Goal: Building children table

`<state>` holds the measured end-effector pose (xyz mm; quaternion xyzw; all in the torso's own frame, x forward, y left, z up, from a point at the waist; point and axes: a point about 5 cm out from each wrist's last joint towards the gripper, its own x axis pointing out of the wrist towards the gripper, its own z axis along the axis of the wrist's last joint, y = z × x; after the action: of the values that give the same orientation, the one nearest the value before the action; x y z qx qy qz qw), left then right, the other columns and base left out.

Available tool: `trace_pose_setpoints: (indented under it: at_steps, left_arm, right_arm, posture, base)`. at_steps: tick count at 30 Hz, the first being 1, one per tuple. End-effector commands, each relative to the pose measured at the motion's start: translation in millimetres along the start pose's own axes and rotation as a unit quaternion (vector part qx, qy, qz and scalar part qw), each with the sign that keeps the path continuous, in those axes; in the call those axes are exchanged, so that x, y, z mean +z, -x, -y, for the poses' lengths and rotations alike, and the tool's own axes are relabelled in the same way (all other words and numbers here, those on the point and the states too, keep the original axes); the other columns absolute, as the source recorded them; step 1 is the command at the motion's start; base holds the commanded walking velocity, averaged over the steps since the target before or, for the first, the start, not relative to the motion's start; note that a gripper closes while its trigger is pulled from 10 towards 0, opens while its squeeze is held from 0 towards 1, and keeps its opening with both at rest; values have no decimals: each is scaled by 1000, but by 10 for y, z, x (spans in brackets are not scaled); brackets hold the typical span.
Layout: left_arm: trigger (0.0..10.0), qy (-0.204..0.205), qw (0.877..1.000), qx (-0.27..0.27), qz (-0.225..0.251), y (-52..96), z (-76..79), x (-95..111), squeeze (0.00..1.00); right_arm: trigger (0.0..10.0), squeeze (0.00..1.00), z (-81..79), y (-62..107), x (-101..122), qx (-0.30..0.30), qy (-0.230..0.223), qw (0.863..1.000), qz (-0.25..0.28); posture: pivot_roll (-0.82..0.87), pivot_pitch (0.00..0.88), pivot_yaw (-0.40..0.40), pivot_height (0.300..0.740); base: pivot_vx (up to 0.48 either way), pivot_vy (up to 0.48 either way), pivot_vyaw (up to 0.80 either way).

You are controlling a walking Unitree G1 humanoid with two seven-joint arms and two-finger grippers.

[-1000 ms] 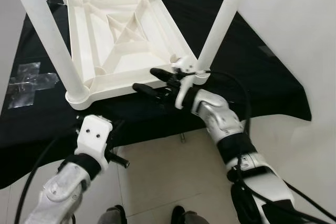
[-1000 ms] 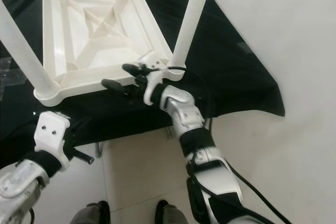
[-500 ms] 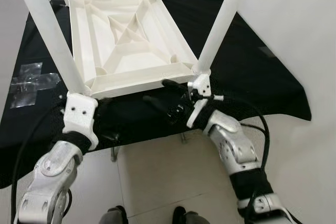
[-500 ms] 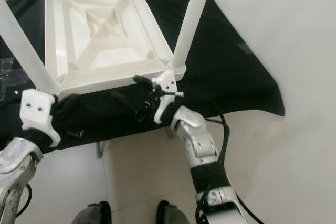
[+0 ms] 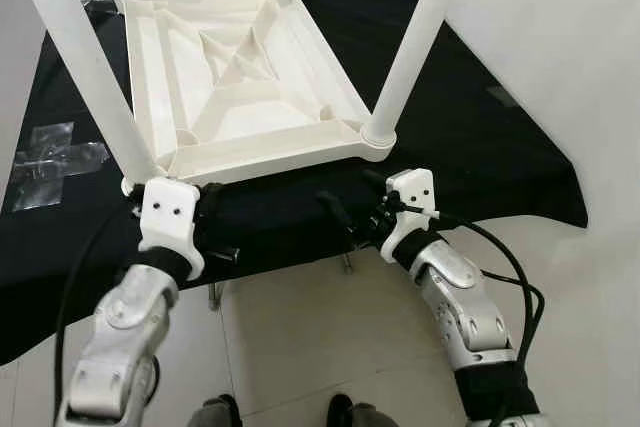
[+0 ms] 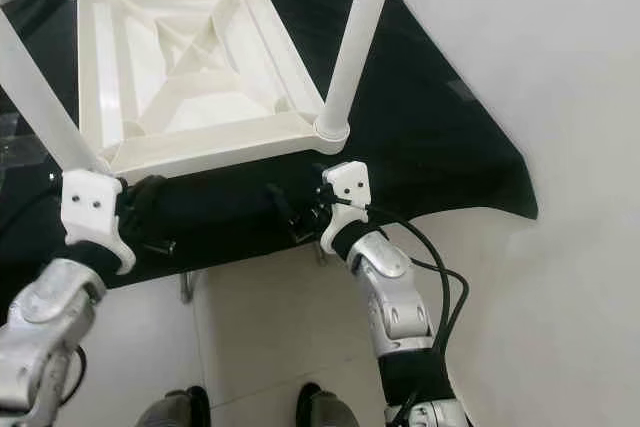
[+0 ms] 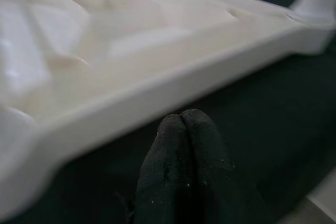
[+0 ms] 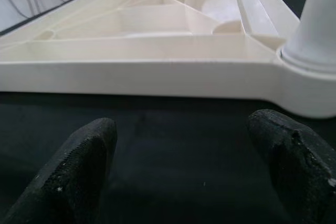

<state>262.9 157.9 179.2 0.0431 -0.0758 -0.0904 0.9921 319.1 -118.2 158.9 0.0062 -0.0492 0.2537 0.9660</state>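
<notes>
Nearest, at the bottom of the head views, lies pale floor (image 5: 300, 347); a pair of dark shoes (image 5: 280, 413) shows at the bottom edge. Above it, both arms reach up the frame toward the near edge of the black-draped surface (image 5: 500, 137).

The left pincer (image 7: 181, 121) sits at lower left of the left eye view, just beside the near left corner of the children table (image 5: 240, 77). Its wrist view shows the two fingertips pressed together, holding nothing, with the white rim directly ahead and slightly above them. The right pincer (image 5: 345, 212) sits lower centre-right, spread wide and empty; in its wrist view the two black fingers (image 8: 79, 166) stand far apart, the rim running across the gap ahead and the socket of the near right leg (image 5: 415, 42) off to one side.

The children table lies upside down on the black cloth, ribbed underside up, its four white legs rising out of the top of the frame. Its near rim runs crosswise, from left to right, slightly beyond both pincers, so each arm is matched to its own near corner, and neither touches the rim.

I judge the next move calls for closing that short gap forward. The cloth's front edge lies just below the pincers. There is open cloth at right, and taped cloth at far left (image 5: 55, 157).
</notes>
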Motion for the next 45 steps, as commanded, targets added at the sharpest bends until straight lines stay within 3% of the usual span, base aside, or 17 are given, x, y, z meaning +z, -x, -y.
trace_pose_setpoints:
  at_steps: [1,7,14,23,36,45]
  left_arm:
    - [10000,-5,1000,-6,-5,21,40,-62,0]
    - [10000,-4,1000,2,-17,47,-14,-141,0]
    - [10000,-2,999,0,-37,102,46,-284,0]
    - [10000,-23,999,-11,-34,-6,-29,-372,0]
    - [10000,-29,998,-40,-32,-58,-4,-407,0]
    - [10000,-26,998,-44,-28,-69,19,-408,0]
  right_arm:
    - [10000,0,-23,32,-33,-8,6,1000,-2]
    - [10000,0,22,45,-44,-44,-10,999,4]
    - [10000,0,-23,49,-99,-16,-35,999,0]
    - [10000,0,-37,-42,-118,-53,-41,998,14]
    - [10000,0,-80,-84,-186,-35,-59,998,-1]
    - [10000,0,-96,-94,-201,-18,-51,999,-10]
  posture:
    - [103,195,-94,740]
    - [104,185,-80,740]
    - [136,155,-68,740]
    - [158,62,-50,740]
    - [145,72,-46,740]
    - [145,79,-55,740]
  base:
    - [0,0,0]
    - [0,-271,0]
    - [0,-80,571]
    - [0,0,0]
    - [0,-43,0]
    - [0,-238,532]
